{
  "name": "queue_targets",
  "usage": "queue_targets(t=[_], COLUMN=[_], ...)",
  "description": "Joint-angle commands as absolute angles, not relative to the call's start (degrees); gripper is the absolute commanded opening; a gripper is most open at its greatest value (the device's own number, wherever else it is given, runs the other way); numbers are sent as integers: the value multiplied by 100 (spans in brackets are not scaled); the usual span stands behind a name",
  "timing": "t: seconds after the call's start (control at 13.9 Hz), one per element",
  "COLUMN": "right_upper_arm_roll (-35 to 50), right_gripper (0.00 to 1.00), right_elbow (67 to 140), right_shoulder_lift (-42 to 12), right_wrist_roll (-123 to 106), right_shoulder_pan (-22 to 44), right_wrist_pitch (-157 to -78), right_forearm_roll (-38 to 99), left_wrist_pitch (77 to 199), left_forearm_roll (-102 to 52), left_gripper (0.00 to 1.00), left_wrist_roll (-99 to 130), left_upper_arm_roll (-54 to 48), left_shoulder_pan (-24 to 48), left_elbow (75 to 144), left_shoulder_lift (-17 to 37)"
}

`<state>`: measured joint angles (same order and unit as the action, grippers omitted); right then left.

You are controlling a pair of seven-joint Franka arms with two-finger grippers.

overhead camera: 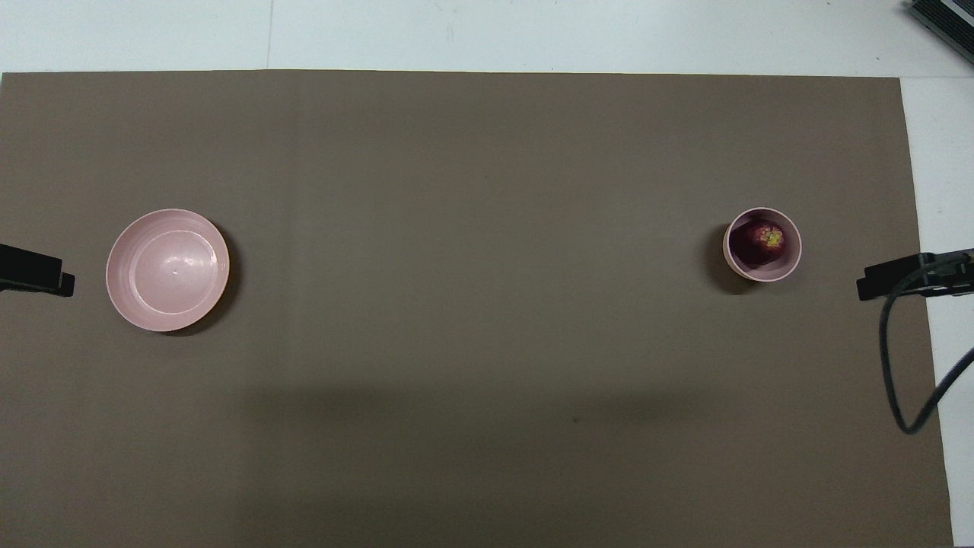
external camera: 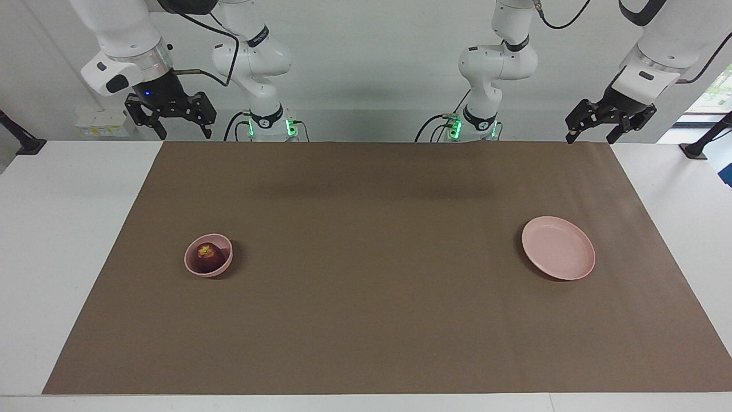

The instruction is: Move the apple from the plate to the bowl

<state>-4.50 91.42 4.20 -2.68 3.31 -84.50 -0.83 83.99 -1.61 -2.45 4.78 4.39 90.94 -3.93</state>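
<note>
A white table (external camera: 68,229) carries a brown mat (external camera: 366,274) (bearing bowl (external camera: 209,263) and plate (external camera: 558,248)).

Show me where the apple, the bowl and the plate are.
apple (external camera: 208,256), facing view, its dark red side.
bowl (external camera: 225,265), facing view, its outer wall.
plate (overhead camera: 167,270), overhead view, its bare middle.

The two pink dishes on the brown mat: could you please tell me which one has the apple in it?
The small deep bowl toward the right arm's end holds the dark red apple. The wide shallow plate toward the left arm's end holds nothing.
</note>
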Motion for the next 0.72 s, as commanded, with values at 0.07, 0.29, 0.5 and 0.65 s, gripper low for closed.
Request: queue_targets(t=[0.07, 0.29, 0.5, 0.65], right_upper_arm_roll=[-431, -422, -439, -466], right_gripper=[100, 100, 100, 100], right_elbow=[9255, 9255, 9255, 9264], right_shoulder_lift=[527, 527, 527, 527], right_wrist_roll=[-387, -387, -378, -378], right_shoulder_pan=[246, 246, 229, 220], right_wrist_pitch=[-8552, -8552, -8552, -8455], right_forearm_roll=[79, 88, 70, -35], left_wrist_pitch=[8323, 8323, 8315, 8341], left_forearm_roll=[-132, -132, -132, -141], left_gripper=[100, 100, 100, 100], left_wrist_roll=[-281, -281, -264, -263], left_upper_arm_roll=[448, 448, 396, 387], left_shoulder_pan=[396, 404, 474, 483], left_elbow=[9114, 9114, 9114, 9114], left_shoulder_lift=[-457, -457, -457, -457])
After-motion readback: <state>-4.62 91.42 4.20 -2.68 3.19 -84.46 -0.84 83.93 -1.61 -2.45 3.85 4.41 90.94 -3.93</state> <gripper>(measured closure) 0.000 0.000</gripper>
